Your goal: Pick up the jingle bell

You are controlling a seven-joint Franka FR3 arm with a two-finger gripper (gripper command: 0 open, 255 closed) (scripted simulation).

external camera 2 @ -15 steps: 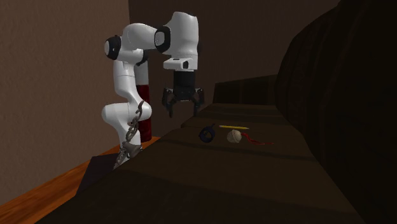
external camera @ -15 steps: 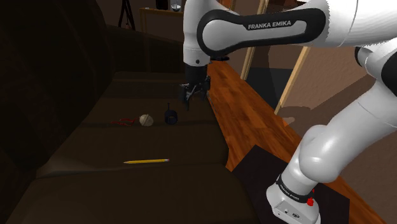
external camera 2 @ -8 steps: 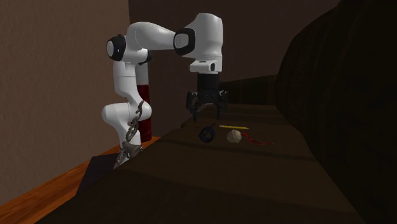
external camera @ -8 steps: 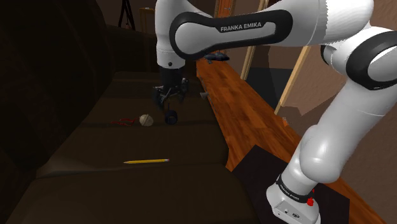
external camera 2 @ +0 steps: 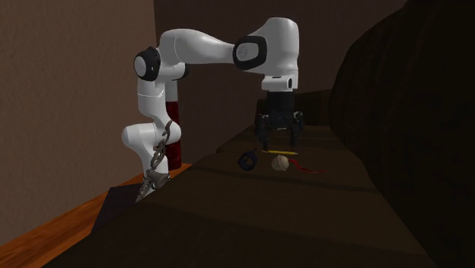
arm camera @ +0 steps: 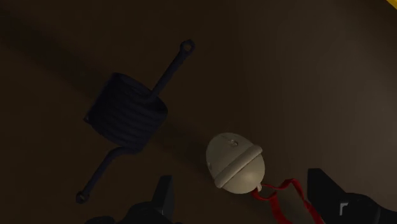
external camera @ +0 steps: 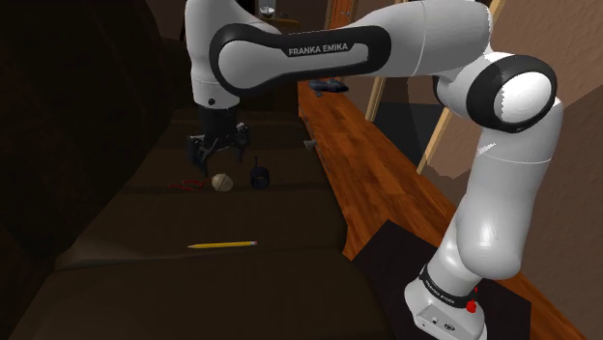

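- The jingle bell (arm camera: 235, 162) is a cream-white ball with a raised band across it. We find it lying on the seat of the dark brown sofa (external camera: 116, 227).
- A red cord (arm camera: 278, 195) trails from the bell across the cushion.
- The gripper (external camera: 217, 155) hangs just above the bell with its fingers spread wide. In the wrist view the bell sits between the two fingers and touches neither.
- A dark coil spring (arm camera: 127, 114) with two straight legs ending in small eyes lies just beside the bell, on the side toward the wooden floor (external camera: 372, 188). It is apart from the bell and outside the gap between the fingers.
- A yellow pencil (external camera: 222, 245) lies on the seat well apart from the bell, toward the robot's stand.
- The arm link above the bell carries white lettering that we read as "FRANKA EMIKA" (external camera: 324, 47).
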